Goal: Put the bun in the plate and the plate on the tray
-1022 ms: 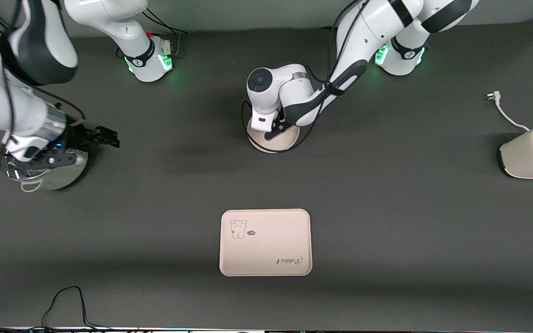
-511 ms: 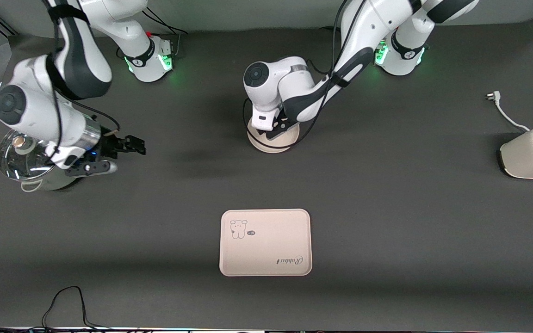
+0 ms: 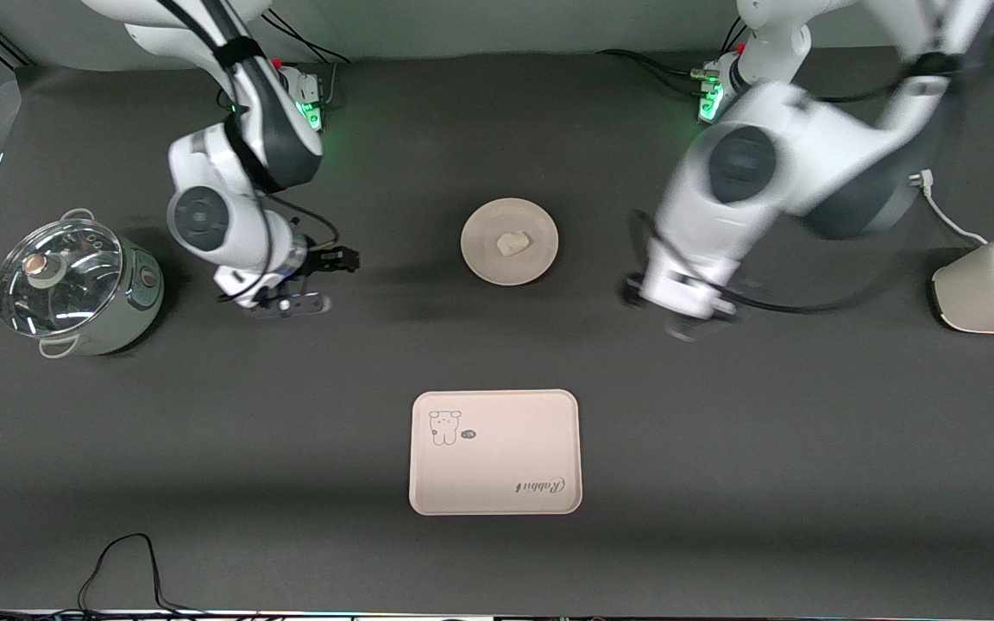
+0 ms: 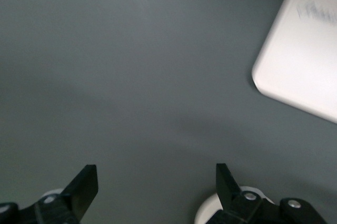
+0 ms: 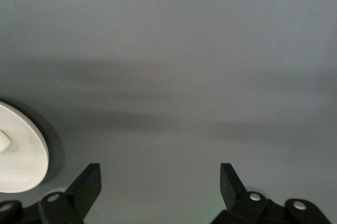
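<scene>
**Bun on plate, both hands empty**

A lidded pot (image 3: 74, 289) stands at the right arm's end of the worktop (image 3: 808, 448). The right hand (image 3: 324, 280) hangs spread and empty at the plate's nine o'clock. The bun (image 3: 511, 243) lies in the plate (image 3: 484, 259). The tray (image 3: 497, 474) sits at the plate's six o'clock, well apart. The left hand (image 3: 678, 315), spread and empty, hovers at the plate's four o'clock. A toaster (image 3: 993, 285) stands at the left arm's end.

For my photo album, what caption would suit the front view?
Bun rests in the plate, tray waits nearer the camera, both open grippers, left and right, over bare table.
</scene>
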Robot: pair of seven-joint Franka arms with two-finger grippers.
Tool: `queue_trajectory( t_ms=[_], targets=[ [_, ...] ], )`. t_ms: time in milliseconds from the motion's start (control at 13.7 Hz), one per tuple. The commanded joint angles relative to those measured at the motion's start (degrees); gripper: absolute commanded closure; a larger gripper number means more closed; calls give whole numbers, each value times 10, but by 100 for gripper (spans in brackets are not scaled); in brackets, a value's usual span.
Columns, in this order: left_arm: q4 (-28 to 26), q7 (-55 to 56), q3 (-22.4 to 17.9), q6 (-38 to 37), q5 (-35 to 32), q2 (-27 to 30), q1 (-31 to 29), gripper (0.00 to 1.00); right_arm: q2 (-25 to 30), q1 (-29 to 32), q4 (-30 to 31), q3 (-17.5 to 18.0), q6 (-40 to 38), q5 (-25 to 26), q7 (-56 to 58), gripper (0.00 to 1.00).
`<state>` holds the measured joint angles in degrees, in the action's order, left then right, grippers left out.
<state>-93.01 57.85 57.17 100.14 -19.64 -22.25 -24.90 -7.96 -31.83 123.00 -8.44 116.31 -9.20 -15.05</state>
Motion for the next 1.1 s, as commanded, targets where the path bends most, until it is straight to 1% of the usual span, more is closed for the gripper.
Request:
queue_trajectory(
  t_ms=[0, 73, 219, 292, 365, 438, 511, 584, 730, 803, 876, 949, 1022],
  targets=[
    [4, -124, 12, -21, -22, 25, -109, 0, -43, -35, 10, -5, 16, -8, -44, 0],
    [28, -169, 12, -45, -23, 27, -134, 0, -58, -41, 10, -4, 16, -9, -58, 0],
    [93, -258, 11, -119, -22, 27, -165, 0, -69, -101, 10, -4, 16, -10, -121, 0],
    [110, -291, 12, -144, -23, 27, -181, 0, -72, -130, 5, -4, 16, -10, -152, 0],
    [111, -324, 15, -156, -23, 31, -202, 0, -78, -146, 4, -3, 19, -16, -154, 0],
    [114, -361, 20, -165, -22, 34, -223, 0, -94, -154, 3, -3, 36, -33, -159, 0],
    [117, -387, 20, -166, -22, 43, -237, 0, -107, -168, 3, -3, 60, -50, -165, 0],
    [116, -405, 24, -159, -21, 50, -258, 0, -119, -183, 3, -4, 76, -57, -185, 0],
    [117, -448, 16, -151, -21, 48, -267, 0, -132, -186, -6, -3, 91, -58, -238, 0],
    [118, -460, -13, -143, -17, 49, -256, 0, -142, -191, -16, -1, 91, -59, -252, 0],
    [126, -480, -79, -142, -13, 53, -197, 0, -152, -206, -20, -2, 93, -61, -258, 0],
    [146, -491, -165, -145, -3, 62, -123, 0, -160, -211, -23, -2, 102, -68, -258, 0],
    [161, -499, -245, -146, 26, 68, -56, 0, -165, -215, -23, -2, 115, -86, -258, 0]
  ],
)
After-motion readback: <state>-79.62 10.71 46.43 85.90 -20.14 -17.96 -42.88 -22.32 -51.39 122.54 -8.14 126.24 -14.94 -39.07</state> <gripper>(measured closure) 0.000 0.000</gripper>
